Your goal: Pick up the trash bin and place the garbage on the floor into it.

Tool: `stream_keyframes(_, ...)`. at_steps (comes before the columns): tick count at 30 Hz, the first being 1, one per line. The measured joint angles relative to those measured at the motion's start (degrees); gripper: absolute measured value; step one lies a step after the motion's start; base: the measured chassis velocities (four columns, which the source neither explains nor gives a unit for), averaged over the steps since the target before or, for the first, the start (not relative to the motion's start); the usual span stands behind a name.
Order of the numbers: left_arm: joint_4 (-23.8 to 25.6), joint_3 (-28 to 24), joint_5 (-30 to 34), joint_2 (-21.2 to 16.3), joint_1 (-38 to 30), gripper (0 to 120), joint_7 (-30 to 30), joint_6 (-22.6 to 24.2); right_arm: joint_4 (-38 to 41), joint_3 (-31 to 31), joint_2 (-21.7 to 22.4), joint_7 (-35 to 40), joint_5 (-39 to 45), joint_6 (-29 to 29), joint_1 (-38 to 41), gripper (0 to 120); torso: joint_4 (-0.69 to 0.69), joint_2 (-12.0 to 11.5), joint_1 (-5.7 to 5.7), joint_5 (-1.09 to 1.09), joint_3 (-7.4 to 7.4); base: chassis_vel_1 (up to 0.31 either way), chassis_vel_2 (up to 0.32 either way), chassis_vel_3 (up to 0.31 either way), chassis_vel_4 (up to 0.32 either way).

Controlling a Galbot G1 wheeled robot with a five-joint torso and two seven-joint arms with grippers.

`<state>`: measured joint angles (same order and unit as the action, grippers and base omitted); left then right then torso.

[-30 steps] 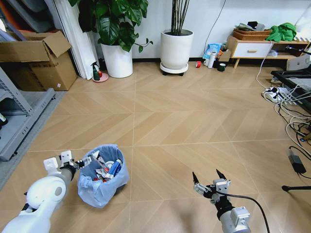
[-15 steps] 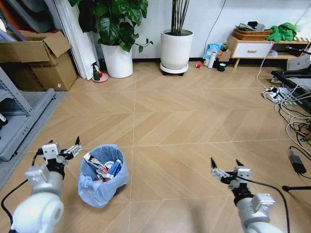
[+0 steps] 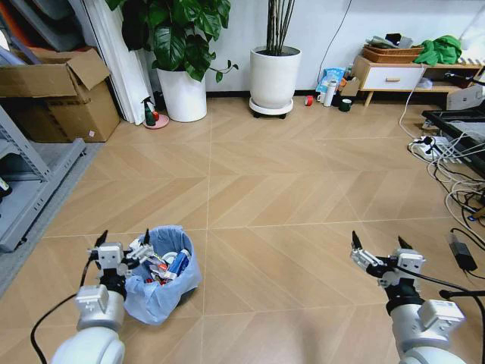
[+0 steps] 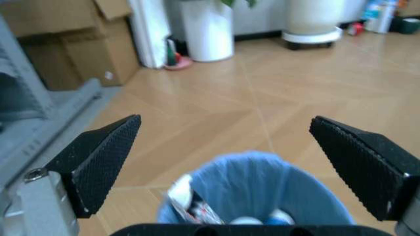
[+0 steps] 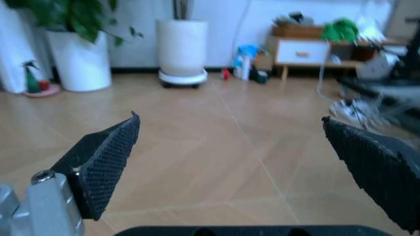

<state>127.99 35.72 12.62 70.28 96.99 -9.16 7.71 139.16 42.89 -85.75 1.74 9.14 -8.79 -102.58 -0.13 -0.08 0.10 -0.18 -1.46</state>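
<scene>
Blue-lined trash bin point(image 3: 161, 274) — just beyond spread left gripper point(image 3: 123, 244) jaws

The trash bin point(image 3: 161, 277) has a crinkly, slightly shiny light-blue plastic liner. The floor point(image 3: 288, 189) looks like smooth wood laminate, satin sheen. The left gripper point(image 4: 226, 162) has matt black pads point(image 4: 105, 155) with a fine rough knurl.

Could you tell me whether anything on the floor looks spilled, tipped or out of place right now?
Nothing stands out. The bin stands upright on the floor with the garbage inside its blue bag. The left hand is open beside the bin, the right hand open over bare floor.
</scene>
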Motion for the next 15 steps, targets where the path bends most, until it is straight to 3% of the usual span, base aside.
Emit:
stream_keyframes(2, 0.33, 2.76, 0.97, -0.23, 2.65, 100, 4.53, -2.19, 0.9, -0.3, -0.18, -3.2, -0.99, 1.21, -0.68, 100, 0.0, 0.0, 0.0, -0.01, 0.0, 0.0, 0.0, 0.0, 0.0)
stream_keyframes(5, 0.18, 4.71, 1.19, -0.27, 3.67, 100, 6.55, -3.85, 0.85, -1.31, -0.24, -4.79, -1.93, 1.69, -0.99, 100, 0.0, 0.0, 0.0, 0.0, 0.0, 0.0, 0.0, 0.0, 0.0)
stream_keyframes(15, 4.11, 8.7, 5.65, 0.44, 5.55, 100, 4.87, -4.23, -0.5, -7.4, -3.02, -5.38, -5.92, 3.6, -1.6, 100, 0.0, 0.0, 0.0, 0.0, 0.0, 0.0, 0.0, 0.0, 0.0)
